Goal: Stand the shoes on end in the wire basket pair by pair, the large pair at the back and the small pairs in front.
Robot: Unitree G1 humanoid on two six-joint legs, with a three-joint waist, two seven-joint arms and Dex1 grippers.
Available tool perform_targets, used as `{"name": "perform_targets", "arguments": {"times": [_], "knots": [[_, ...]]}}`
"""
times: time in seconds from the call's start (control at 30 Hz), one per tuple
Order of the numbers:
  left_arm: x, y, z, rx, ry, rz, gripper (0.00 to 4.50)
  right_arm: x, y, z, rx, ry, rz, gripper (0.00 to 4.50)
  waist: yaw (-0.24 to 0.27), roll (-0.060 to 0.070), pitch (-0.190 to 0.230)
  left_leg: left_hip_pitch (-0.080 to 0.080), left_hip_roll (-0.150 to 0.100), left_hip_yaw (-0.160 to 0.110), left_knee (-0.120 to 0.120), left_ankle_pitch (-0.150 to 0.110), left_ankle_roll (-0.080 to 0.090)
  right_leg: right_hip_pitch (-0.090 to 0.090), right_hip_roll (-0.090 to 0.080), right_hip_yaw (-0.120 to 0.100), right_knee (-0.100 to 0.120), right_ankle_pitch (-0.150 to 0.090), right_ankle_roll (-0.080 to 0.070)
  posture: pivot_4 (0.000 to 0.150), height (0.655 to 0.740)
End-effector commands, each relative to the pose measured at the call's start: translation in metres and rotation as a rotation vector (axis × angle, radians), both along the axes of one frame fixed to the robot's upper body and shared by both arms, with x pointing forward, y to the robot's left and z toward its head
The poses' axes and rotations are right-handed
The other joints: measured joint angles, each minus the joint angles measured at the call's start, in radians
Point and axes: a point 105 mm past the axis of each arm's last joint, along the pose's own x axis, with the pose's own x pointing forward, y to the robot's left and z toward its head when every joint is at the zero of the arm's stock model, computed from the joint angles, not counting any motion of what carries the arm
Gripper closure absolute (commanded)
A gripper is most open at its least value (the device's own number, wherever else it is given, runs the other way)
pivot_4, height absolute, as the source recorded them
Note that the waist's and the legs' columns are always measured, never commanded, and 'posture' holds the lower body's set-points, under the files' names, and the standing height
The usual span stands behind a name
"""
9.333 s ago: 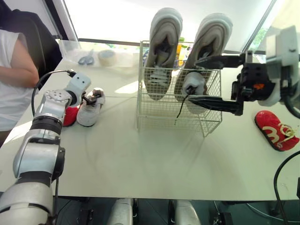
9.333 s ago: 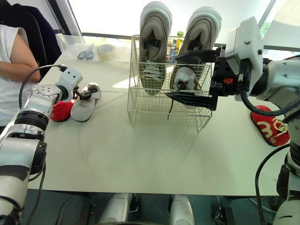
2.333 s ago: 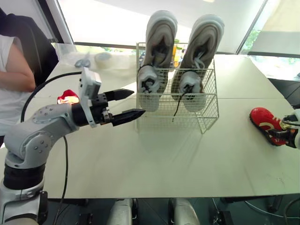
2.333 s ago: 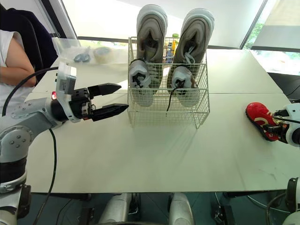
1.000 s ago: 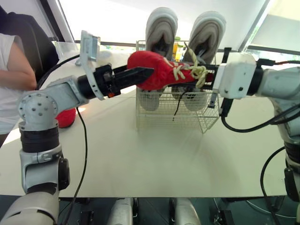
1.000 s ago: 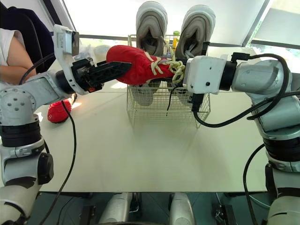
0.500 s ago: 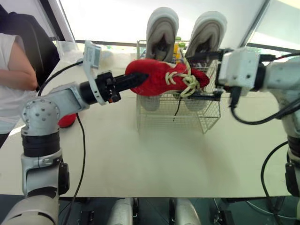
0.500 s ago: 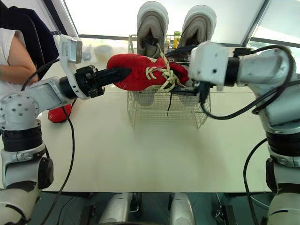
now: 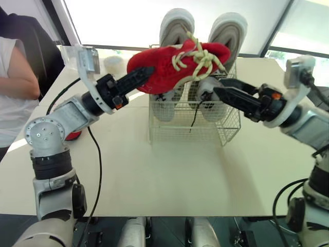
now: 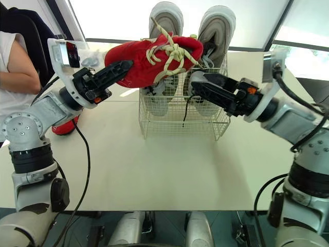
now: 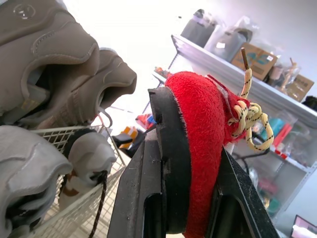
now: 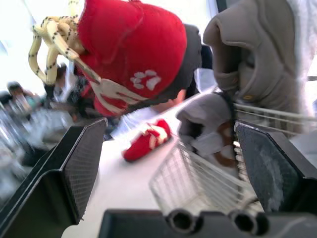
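the left pincer (image 9: 140, 78) is clamped on what looks like the toe end of a red shoe (image 9: 177, 62), one finger on the sole and one on the fuzzy upper. it holds the shoe in the air at upper centre of the head view, lying roughly level above the basket (image 9: 226, 123) with its yellow laces on top. the right pincer (image 9: 220, 85) comes in from the right with its fingers apart and nothing between them. its tips sit just below the shoe's other end, close to it; i cannot tell whether they touch.

behind, two big grey shoes (image 9: 177, 25) stand on end at the back of the basket, and two small pale shoes (image 9: 211, 100) stand in front of them. so two pairs look done. what is left is the red pair: the one in the air is not yet in the basket, and the second red shoe (image 10: 64, 125) lies on the table (image 9: 169, 175) at middle left, half hidden by the left arm. a person (image 9: 15, 87) sits at the left edge.
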Motion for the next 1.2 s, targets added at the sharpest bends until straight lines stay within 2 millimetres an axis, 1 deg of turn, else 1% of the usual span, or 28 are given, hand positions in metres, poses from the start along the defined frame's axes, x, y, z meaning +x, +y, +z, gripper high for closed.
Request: {"name": "perform_targets", "arguments": {"times": [0.03, 0.1, 0.2, 0.33, 0.43, 0.53, 0.7, 0.77, 0.83, 0.87, 0.9, 0.93, 0.97, 1.03, 1.07, 1.2], "knots": [[-0.01, -0.005, 0.019, -0.048, -0.083, -0.019, 4.25, -0.009, 0.022, 0.014, 0.113, 0.0, 0.049, 0.03, -0.001, 0.0, 0.0, 0.0, 0.0, 0.0, 0.0, 0.0, 0.0, 0.0, 0.0, 0.0, 0.0, 0.0, 0.0, 0.15, 0.74], [-0.01, -0.009, 0.016, -0.037, -0.086, -0.018, 4.25, -0.011, 0.032, 0.023, 0.162, -0.004, 0.079, 0.03, 0.0, 0.0, 0.0, 0.0, 0.0, 0.001, 0.0, 0.0, 0.0, 0.0, 0.0, 0.0, 0.0, 0.0, 0.0, 0.15, 0.74], [-0.01, -0.014, 0.011, -0.021, -0.093, -0.017, 4.25, -0.014, 0.045, 0.027, 0.172, -0.015, 0.105, 0.03, 0.001, 0.0, 0.0, 0.0, 0.0, 0.002, 0.0, 0.0, 0.0, 0.0, 0.0, 0.0, 0.0, 0.0, 0.0, 0.15, 0.74], [-0.01, -0.017, 0.003, 0.0, -0.089, -0.001, 4.25, -0.01, 0.051, 0.037, 0.214, -0.031, 0.113, 0.03, -0.001, 0.0, 0.0, 0.0, 0.0, 0.002, 0.0, 0.0, 0.0, 0.0, 0.001, 0.0, -0.001, 0.0, 0.0, 0.15, 0.74], [-0.012, -0.018, 0.001, 0.004, -0.094, 0.001, 4.25, -0.009, 0.051, 0.041, 0.242, -0.038, 0.123, 0.03, -0.001, 0.0, 0.0, 0.0, 0.0, 0.002, 0.0, 0.0, 0.0, 0.0, 0.002, 0.0, 0.0, 0.0, 0.0, 0.15, 0.74], [-0.011, -0.019, 0.001, 0.0, -0.095, 0.014, 4.25, -0.005, 0.05, 0.042, 0.259, -0.03, 0.116, 0.8, 0.0, 0.0, 0.0, 0.0, 0.001, 0.002, 0.0, 0.0, 0.0, 0.0, 0.002, 0.0, -0.001, 0.0, 0.0, 0.15, 0.74], [-0.011, -0.013, -0.005, 0.026, -0.086, 0.059, 4.25, -0.005, 0.052, 0.046, 0.27, -0.037, 0.135, 3.18, -0.002, 0.0, 0.0, 0.0, 0.001, 0.002, 0.0, 0.0, 0.0, 0.0, 0.002, 0.0, -0.001, 0.0, 0.0, 0.15, 0.74], [-0.008, -0.011, -0.009, 0.032, -0.046, 0.063, 4.25, -0.003, 0.053, 0.044, 0.242, -0.029, 0.126, 3.92, -0.001, 0.0, 0.0, 0.0, 0.001, 0.002, 0.0, 0.0, 0.0, 0.0, 0.002, 0.0, -0.001, 0.0, 0.0, 0.15, 0.74], [-0.009, -0.007, -0.008, 0.031, -0.026, 0.051, 3.24, -0.003, 0.052, 0.044, 0.208, -0.032, 0.127, 3.93, -0.001, 0.0, 0.0, 0.0, 0.001, 0.002, 0.0, 0.0, 0.0, 0.0, 0.002, 0.0, -0.001, 0.0, -0.001, 0.15, 0.74], [-0.011, -0.005, -0.008, 0.041, -0.033, 0.047, 2.89, -0.004, 0.05, 0.044, 0.174, -0.045, 0.13, 3.93, 0.0, 0.0, 0.0, -0.001, 0.001, 0.002, 0.0, 0.0, 0.0, 0.0, 0.002, 0.0, -0.001, 0.0, -0.001, 0.15, 0.74], [-0.012, -0.004, -0.008, 0.059, -0.045, 0.053, 2.43, -0.004, 0.047, 0.044, 0.147, -0.055, 0.131, 3.93, 0.0, 0.0, 0.0, -0.001, 0.001, 0.001, 0.0, 0.0, 0.0, 0.0, 0.002, 0.0, -0.001, 0.0, -0.001, 0.15, 0.74], [-0.012, -0.001, -0.009, 0.09, -0.057, 0.064, 1.92, -0.004, 0.042, 0.044, 0.108, -0.066, 0.129, 3.93, 0.0, 0.0, 0.0, -0.001, 0.001, 0.001, 0.0, 0.0, 0.0, -0.001, 0.002, 0.0, -0.002, 0.0, -0.001, 0.15, 0.74], [-0.013, 0.002, -0.012, 0.119, -0.066, 0.07, 1.5, -0.003, 0.038, 0.043, 0.064, -0.078, 0.125, 3.93, 0.0, 0.0, 0.0, -0.001, 0.001, 0.001, 0.0, 0.0, 0.0, -0.001, 0.002, 0.0, -0.002, 0.0, -0.001, 0.15, 0.74], [-0.016, 0.008, -0.016, 0.17, -0.078, 0.07, 0.47, -0.001, 0.025, 0.039, -0.051, -0.113, 0.112, 3.93, 0.0, 0.0, 0.0, -0.001, 0.001, 0.002, -0.001, 0.0, 0.0, -0.001, 0.002, 0.0, -0.003, 0.0, -0.001, 0.15, 0.74], [-0.016, 0.011, -0.017, 0.186, -0.085, 0.072, 0.04, 0.001, 0.02, 0.037, -0.09, -0.113, 0.102, 3.93, 0.0, 0.0, 0.0, -0.001, 0.001, 0.002, -0.001, 0.0, 0.0, -0.001, 0.002, 0.0, -0.003, 0.0, -0.001, 0.15, 0.74], [-0.014, 0.028, -0.022, 0.288, -0.114, 0.131, 0.04, 0.015, -0.019, 0.018, -0.385, -0.155, 0.057, 3.93, 0.002, 0.001, 0.001, -0.002, 0.002, 0.002, -0.002, -0.001, -0.001, -0.002, 0.002, 0.0, -0.006, 0.001, -0.003, 0.15, 0.74]]}}
